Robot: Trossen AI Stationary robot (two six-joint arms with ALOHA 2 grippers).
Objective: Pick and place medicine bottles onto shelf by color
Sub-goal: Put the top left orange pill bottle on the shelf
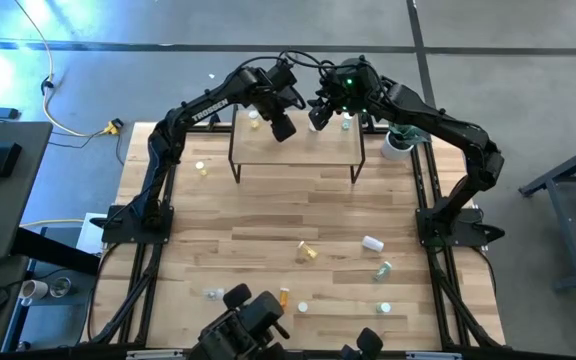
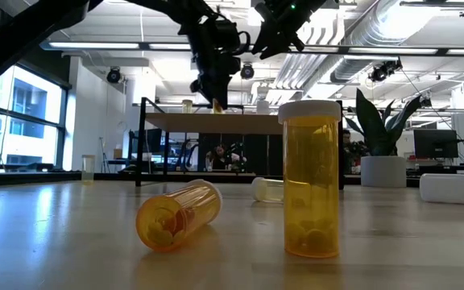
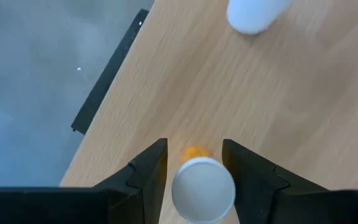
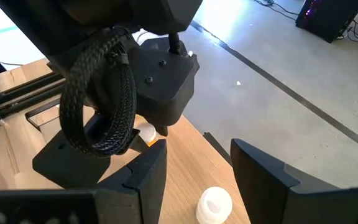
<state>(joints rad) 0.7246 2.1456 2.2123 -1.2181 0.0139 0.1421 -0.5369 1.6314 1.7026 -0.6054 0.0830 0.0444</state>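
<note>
The shelf (image 1: 298, 152) stands at the table's far edge. My left gripper (image 3: 194, 148) points steeply down over its left part, open. Its fingers flank an orange medicine bottle with a white cap (image 3: 202, 186) that stands upright on the shelf board; a thin dark gap shows beside the cap. My right gripper (image 4: 199, 149) hangs open above the shelf's middle with nothing between its fingers, over a white bottle (image 4: 215, 205) standing on the board. A pale bottle (image 1: 254, 118) and a greenish one (image 1: 346, 123) also stand on the shelf.
Loose bottles are strewn over the near half of the table: a yellow one (image 1: 306, 252), a white one (image 1: 372, 243), a greenish one (image 1: 383, 268), an orange one (image 1: 284, 296) and others. A small bottle (image 1: 202, 168) stands left of the shelf. A white container (image 1: 398, 146) sits at its right end.
</note>
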